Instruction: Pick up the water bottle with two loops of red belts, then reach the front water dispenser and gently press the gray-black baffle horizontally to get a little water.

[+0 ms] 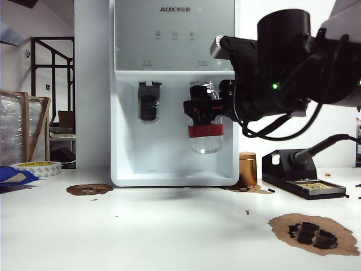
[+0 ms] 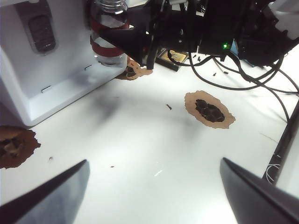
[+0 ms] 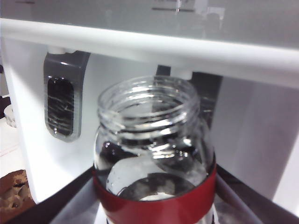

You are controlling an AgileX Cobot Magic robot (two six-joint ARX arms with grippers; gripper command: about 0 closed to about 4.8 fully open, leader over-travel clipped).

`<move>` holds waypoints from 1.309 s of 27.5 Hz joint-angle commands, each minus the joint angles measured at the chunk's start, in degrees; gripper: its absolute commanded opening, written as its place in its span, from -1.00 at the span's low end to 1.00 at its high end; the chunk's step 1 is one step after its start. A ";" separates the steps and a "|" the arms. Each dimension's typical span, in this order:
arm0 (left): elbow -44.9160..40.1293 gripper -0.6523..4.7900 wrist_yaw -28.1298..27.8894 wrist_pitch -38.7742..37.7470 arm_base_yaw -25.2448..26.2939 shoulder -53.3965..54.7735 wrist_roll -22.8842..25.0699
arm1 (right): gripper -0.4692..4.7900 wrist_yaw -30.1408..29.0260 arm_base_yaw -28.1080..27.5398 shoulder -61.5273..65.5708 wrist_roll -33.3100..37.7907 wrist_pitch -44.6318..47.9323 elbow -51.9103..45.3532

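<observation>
Inside the recessed bay of the water dispenser, seen from the exterior camera, your right hand holds the water bottle clamped around its upper red band, lifted clear of the counter. The pickup looks done. The bottle hangs at the tap on the hand's own side of the bay, its mouth right up at that tap; you cannot tell from here whether it touches. The twin lever sits well off to the far side. Near the hand's elbow stand a copper cup and a soldering station; a tape roll lies far across the counter. None blocks the approach.

From the left wrist camera, your left hand hovers wide open and empty over bare counter, well back from the bottle and dispenser. Brown scorch patches mark the surface ahead of it.

From the right wrist camera, the bottle's threaded mouth fills the view just beyond the hand, the gray-black baffle directly behind the rim. The bottle looks empty. Still to come, by this evidence: the gentle horizontal press.
</observation>
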 commanded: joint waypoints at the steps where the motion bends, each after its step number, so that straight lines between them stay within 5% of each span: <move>1: 0.20 1.00 0.33 0.37 -0.07 0.11 0.31 | -0.83 -0.11 -0.44 -0.28 0.17 0.39 1.84; 14: 0.20 1.00 0.33 0.26 -0.07 0.13 0.31 | -0.83 -0.02 -2.54 -0.11 0.17 -3.23 4.15; 24: 0.20 1.00 0.31 -1.05 -0.07 0.11 0.31 | -0.83 7.67 -3.08 -0.42 -0.22 -2.93 4.13; 36: 0.20 1.00 0.28 -0.59 -0.07 0.15 0.33 | -0.83 2.95 -3.30 -0.42 -0.42 -1.97 4.13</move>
